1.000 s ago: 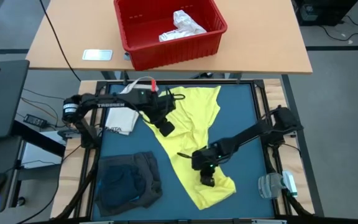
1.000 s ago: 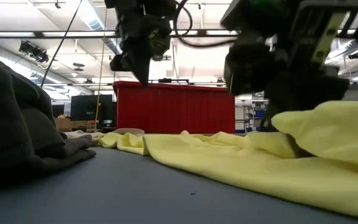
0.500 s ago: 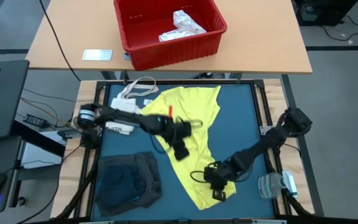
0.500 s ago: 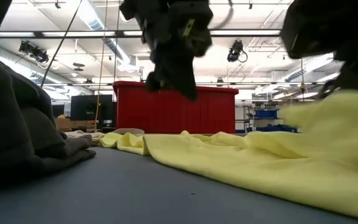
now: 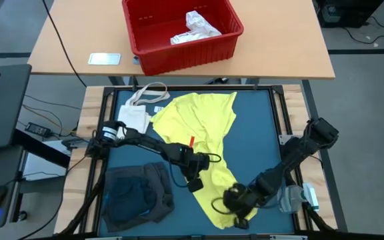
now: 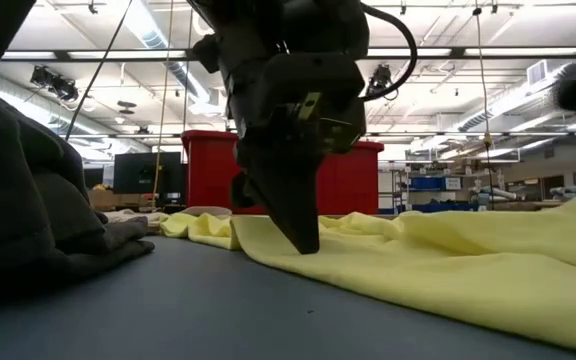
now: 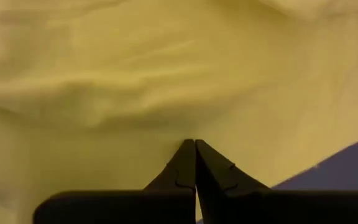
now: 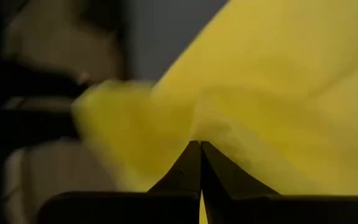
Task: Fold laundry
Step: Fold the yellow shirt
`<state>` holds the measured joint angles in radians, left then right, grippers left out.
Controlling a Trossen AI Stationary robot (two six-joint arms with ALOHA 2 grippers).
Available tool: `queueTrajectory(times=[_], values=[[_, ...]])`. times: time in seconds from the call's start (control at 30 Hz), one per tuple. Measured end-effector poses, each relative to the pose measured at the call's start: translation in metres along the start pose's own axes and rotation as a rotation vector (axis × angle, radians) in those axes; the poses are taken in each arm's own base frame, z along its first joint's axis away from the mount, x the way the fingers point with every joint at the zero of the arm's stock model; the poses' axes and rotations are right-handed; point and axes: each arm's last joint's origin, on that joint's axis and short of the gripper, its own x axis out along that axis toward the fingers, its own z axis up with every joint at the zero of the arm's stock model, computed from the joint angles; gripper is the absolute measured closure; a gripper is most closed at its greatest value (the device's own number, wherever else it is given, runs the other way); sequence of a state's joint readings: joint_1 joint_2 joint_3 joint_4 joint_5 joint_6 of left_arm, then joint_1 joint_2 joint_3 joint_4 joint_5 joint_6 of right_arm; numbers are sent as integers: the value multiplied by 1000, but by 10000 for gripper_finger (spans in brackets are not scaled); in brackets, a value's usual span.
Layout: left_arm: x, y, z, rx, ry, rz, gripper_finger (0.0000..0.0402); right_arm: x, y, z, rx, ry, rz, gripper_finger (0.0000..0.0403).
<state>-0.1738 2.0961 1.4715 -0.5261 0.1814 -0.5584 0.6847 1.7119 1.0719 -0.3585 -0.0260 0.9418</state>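
The long yellow garment point(image 5: 202, 130) lies spread on the blue mat, running from the far middle to the near right. My right gripper point(image 5: 240, 208) is shut on its near end. My left gripper point(image 5: 195, 185) is shut, and its tips point(image 6: 308, 245) are down at the garment's left edge. A heap of dark grey and blue laundry point(image 5: 137, 193) lies at the near left. A white garment point(image 5: 195, 28) sits in the red bin point(image 5: 145, 47) beyond the mat. My left gripper's shut fingertips point(image 7: 195, 144) point steeply down onto the yellow cloth near its left edge point(image 7: 166, 124). Whether they press on it or stop just above it, I cannot tell. My right gripper pinches a bunched fold of the garment's near end point(image 8: 210, 127) between its two fingers, slanting down from the right. That end is raised off the mat point(image 6: 568, 205), and the rest of the garment lies flat.
A cream tote bag point(image 5: 139, 112) lies at the mat's far left corner. A clear plastic item with green trim point(image 5: 297, 198) sits at the near right edge. The wooden table point(image 5: 279, 47) with the bin and a small flat silver thing point(image 5: 104, 59) stands beyond.
My left gripper has swept from the far left toward the near edge and the right, sinking to the garment's left edge. My right gripper has gone toward the near edge and up, taking the garment's near end with it. The far part has stayed flat.
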Motion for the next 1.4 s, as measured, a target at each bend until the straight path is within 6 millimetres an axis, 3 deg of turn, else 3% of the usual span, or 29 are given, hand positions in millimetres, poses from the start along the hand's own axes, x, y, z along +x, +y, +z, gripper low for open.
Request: queueTrajectory(times=[0.17, 0.3, 0.4, 0.57, 0.67, 0.77, 0.97, 1.1, 1.2, 1.3, 1.4], values=[[-2, 5, 5, -14, -16, -11, 398, 1, -24, 22, 39, -118, -123, 394], [-3, 13, 10, -15, -22, -4, 398, 7, -28, 15, 23, -10, -23, 394], [-6, 22, 15, -29, -31, 2, 398, 10, -15, -4, 0, 134, 110, 394], [-9, 37, 23, -61, -43, 8, 398, 1, 30, -42, -47, 379, 326, 395], [-10, 41, 26, -52, -56, 7, 398, -10, 54, -54, -105, 406, 393, 397], [-11, 44, 28, -51, -63, 7, 398, -14, 61, -48, -135, 314, 369, 397], [-11, 44, 28, -14, -44, -20, 398, -10, 35, -20, -111, 91, 114, 398], [-11, 44, 25, -16, -14, -22, 398, -10, 7, -4, -52, 36, -108, 398], [-11, 45, 23, -21, 8, -11, 398, -11, -4, 5, -10, 30, -163, 398], [-12, 46, 22, -24, 19, -2, 398, -7, -9, 4, 13, 57, -149, 398], [-12, 47, 22, -22, 18, 6, 398, -2, -8, -11, 10, 97, -133, 398]])
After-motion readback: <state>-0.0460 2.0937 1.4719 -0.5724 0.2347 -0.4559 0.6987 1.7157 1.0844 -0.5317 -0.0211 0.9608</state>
